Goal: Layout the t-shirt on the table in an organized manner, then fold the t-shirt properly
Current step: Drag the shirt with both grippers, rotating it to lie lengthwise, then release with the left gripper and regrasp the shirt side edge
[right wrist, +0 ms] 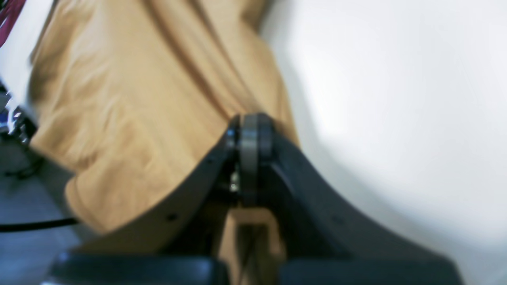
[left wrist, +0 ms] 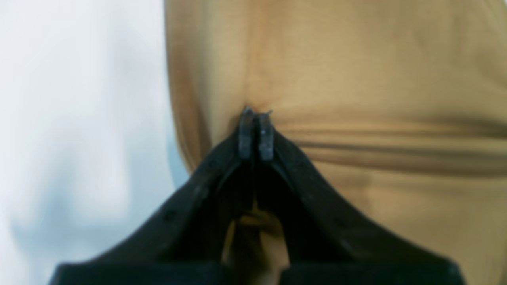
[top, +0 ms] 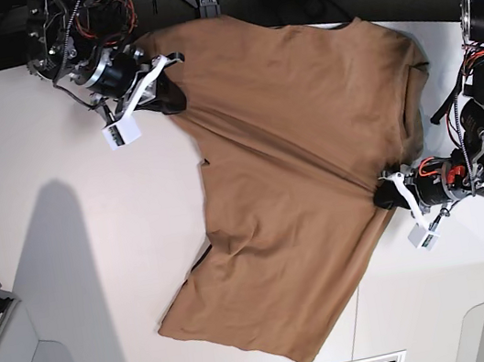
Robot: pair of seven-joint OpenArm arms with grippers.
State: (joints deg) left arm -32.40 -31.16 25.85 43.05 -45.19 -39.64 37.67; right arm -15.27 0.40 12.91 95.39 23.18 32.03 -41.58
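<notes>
Base view shows me the shirt [top: 305, 170] lying rumpled across the table [top: 82, 282], both my left claw [top: 384, 197] and right claw [top: 167, 96] pinched shut on its edges; it looks limp, so I'd grip hems.

Left gripper [left wrist: 256, 114] seen clamped, jaws pressed together, tan fabric pinched at the tips and bunched ahead of them; arm lay low and folded behind it. Right gripper [right wrist: 250, 120] likewise shut tight, cloth caught between its pads, wrist angled down, forearm stretching back behind the claw.
</notes>
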